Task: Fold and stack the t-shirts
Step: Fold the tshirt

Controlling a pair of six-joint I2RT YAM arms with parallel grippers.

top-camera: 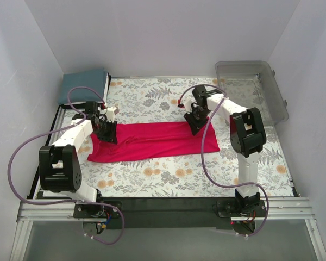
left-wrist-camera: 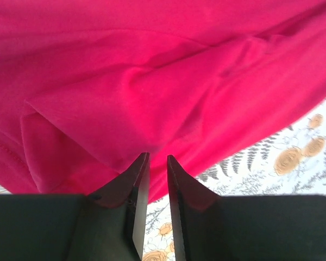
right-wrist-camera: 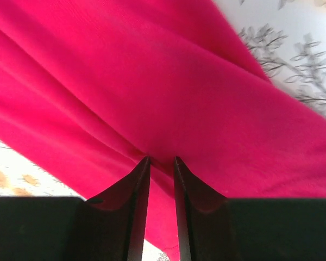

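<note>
Crimson-pink cloth fills both wrist views. The crimson-pink t-shirt (top-camera: 152,141) lies across the middle of the table (top-camera: 168,209), on the flowered cover (top-camera: 152,98), folded into a long band that runs from left to right. The teal-blue t-shirt (top-camera: 84,86) sits as a folded packet at the far left corner of the table. A clear plastic bin (top-camera: 280,103) stands at the far right corner, well apart from both shirts.

The left gripper (top-camera: 106,132) is at the left end of the band. The right gripper (top-camera: 197,124) is at its far edge, near the right end. In each wrist view the two fingers (left-wrist-camera: 131,185) stand with a narrow gap and their tips meet the cloth. I cannot tell if a fold is caught between them or if they only touch it.

I judge the shirt to be light, soft and without any stiffness. It will probably sag and wrinkle wherever it is not supported. The layers can slide one over the other, so a pinch on the top layer alone would likely open the fold. It is not fragile. The better places to take hold seem to be the two ends of the band, at a corner or hem and through all layers. With both grippers at the same height, the cloth should hang straight for the next fold.
</note>
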